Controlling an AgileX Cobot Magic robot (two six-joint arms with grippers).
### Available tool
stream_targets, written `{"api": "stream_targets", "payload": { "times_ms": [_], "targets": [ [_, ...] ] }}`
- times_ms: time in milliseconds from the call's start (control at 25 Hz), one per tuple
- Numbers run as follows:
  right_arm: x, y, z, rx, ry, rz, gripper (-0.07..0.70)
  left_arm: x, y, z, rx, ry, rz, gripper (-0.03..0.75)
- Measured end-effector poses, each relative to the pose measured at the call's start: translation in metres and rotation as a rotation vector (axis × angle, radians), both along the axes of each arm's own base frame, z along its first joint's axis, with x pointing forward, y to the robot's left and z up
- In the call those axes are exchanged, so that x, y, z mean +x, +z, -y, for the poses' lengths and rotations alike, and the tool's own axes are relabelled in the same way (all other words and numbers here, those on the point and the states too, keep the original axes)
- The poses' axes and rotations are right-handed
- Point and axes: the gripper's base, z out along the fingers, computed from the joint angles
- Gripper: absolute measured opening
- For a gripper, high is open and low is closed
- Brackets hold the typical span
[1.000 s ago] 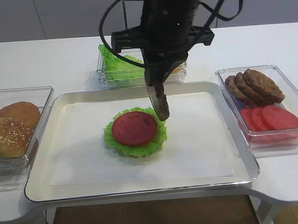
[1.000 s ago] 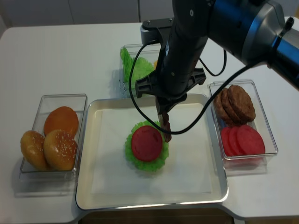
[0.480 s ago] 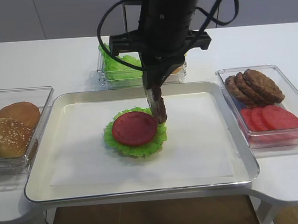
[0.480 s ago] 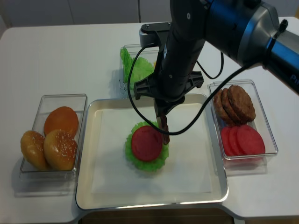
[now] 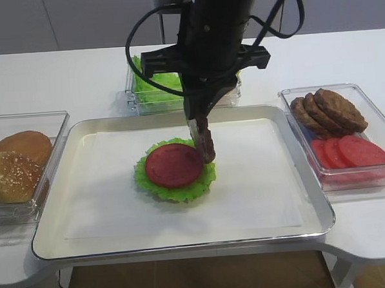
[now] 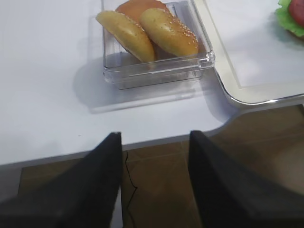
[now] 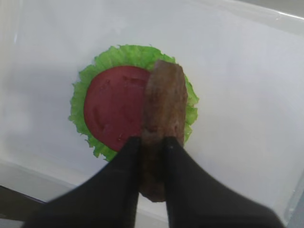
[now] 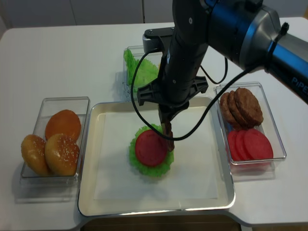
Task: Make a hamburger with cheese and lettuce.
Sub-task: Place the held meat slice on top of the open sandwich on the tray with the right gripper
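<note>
Hamburger: round stack lying flat, no long axis; frilly green rim, red tomato disc on top. Sits on white paper near the middle of the tray.

Patty: brown, held on edge, long axis hanging downward, lower end at the hamburger's right rim, over the lettuce edge. Compared with a second ago, shifted slightly leftward, closer over the tomato disc.

Right claw: clamped together on the patty, reaching down over the hamburger; dark arm and cables hide part of the boxes behind the hamburger.

Left claw: fingers apart, holding nothing, over the surface edge, left of the hamburger and well apart from it.

Lettuce: ruffled green leaves in a clear box behind the hamburger. Cheese not made out behind the arm.

Buns: three, tan, in a clear box left of the hamburger, beside the tray.

Spare patties and tomato slices: in a clear box right of the hamburger.
</note>
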Motion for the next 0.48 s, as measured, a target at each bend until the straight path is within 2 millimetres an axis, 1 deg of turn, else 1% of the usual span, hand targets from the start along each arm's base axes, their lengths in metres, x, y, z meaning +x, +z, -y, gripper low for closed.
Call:
{"api": "stream_targets", "payload": {
  "times_ms": [480],
  "targets": [
    [-0.0002, 0.0002, -0.0007, 0.008, -0.001, -0.003, 0.127, 0.0, 0.0, 0.0, 0.0, 0.0, 0.0, 0.342]
  ]
}}
